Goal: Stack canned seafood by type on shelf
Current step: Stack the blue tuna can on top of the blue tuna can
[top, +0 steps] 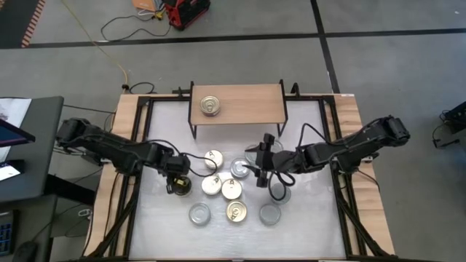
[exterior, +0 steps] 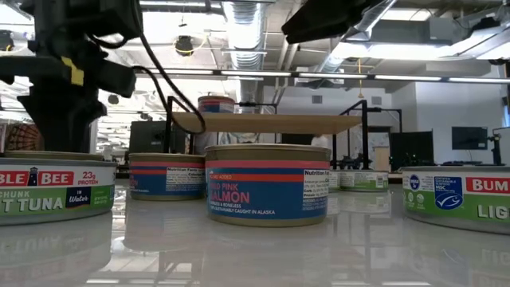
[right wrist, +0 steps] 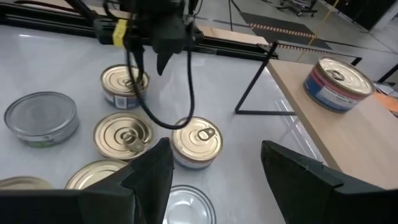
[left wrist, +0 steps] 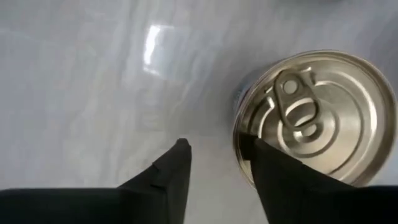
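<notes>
One can (top: 210, 106) sits on the shelf (top: 255, 103), about nine cans (top: 231, 189) cluster on the tabletop (top: 306, 225), some hidden under arms. Left hand (top: 177, 183) slightly parted, empty; right hand (top: 265, 148) wide open, empty

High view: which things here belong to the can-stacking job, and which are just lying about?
Job:
- flat round pull-tab seafood tins on the white table
- one tin already on the shelf
- low light-wood shelf on black legs
- left gripper, right gripper, both open

Lying about:
- red device on the floor
- yellow cable
</notes>
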Robot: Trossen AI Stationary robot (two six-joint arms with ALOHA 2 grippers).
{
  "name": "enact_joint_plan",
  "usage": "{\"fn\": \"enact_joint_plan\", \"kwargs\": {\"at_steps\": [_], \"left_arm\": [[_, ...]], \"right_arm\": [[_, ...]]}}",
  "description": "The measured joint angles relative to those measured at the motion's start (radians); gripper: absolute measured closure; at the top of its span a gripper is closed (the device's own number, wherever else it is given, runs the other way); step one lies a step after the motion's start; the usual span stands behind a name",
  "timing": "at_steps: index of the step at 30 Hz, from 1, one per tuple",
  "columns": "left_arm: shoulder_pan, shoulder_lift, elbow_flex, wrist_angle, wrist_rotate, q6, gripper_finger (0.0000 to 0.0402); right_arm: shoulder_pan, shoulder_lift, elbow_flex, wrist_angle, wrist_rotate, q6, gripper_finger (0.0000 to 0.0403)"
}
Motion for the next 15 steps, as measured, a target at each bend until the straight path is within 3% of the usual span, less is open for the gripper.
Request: {"fn": "enact_joint_plan", "kwargs": {"at_steps": [8,15], "left_arm": [[0.079,-0.001,-0.065,0.117,0.101,0.056,0.0387],[0.165,-0.011,-0.067,0.144,0.194,0.118,0.0401]], "right_arm": [[0.009,0.000,0.000,0.002,0.000,-0.001,0.0129],[0.009,0.000,0.000,0.001,-0.018,0.014,0.0129]]}}
